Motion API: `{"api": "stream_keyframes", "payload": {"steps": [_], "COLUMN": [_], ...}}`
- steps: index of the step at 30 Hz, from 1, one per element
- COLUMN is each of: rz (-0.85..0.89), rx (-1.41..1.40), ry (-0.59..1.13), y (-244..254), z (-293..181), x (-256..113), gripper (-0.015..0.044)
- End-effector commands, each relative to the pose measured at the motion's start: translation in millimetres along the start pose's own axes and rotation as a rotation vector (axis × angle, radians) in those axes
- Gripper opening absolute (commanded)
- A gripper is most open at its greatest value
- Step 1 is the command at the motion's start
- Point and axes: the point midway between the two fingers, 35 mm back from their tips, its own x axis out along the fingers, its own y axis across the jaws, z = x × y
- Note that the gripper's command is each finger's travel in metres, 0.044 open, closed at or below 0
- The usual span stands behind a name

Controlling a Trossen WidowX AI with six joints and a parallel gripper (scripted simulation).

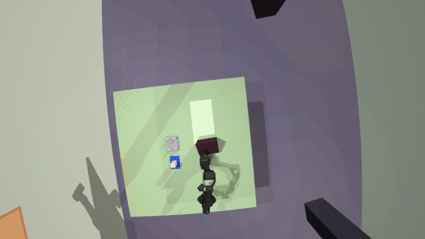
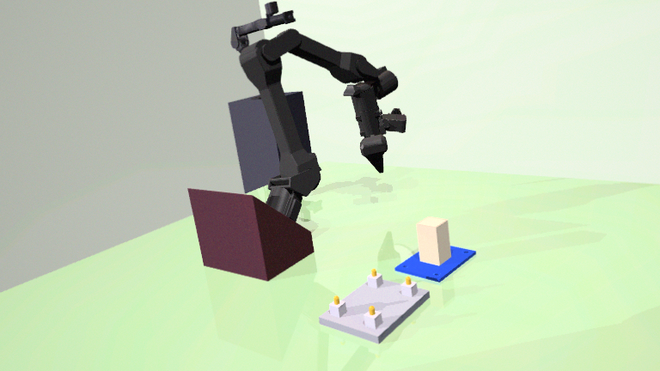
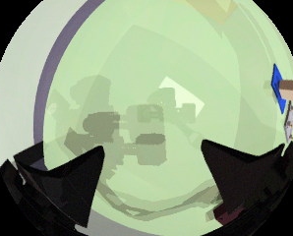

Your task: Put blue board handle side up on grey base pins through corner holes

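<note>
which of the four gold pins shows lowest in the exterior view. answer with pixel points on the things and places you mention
The gold pin (image 1: 167, 139) (image 2: 371, 310) on the grey base's (image 1: 172, 144) (image 2: 352, 301) (image 3: 286, 125) corner facing the camera; the other three show higher up.
</note>
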Motion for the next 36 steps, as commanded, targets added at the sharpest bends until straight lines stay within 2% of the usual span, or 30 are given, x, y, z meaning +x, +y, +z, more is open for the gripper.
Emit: {"api": "stream_keyframes", "payload": {"steps": [1,8,16,22,31,36], "rz": [-0.114,-0.314,-0.412,-0.399,-0.256,-0.227], "rx": [0.003,0.077,0.233,0.37,0.609,0.643], "ry": [0.008,0.069,0.146,0.167,0.091,0.063], "y": [-22.7,-90.0,-180.4,-250.2,-348.4,-361.5], "z": [22.4,70.0,108.7,120.7,107.9,104.7], "x": [11.6,23.1,5.7,-25.6,-89.6,-98.7], "gripper": [0.044,0.044,0.044,0.044,0.044,0.044]}}
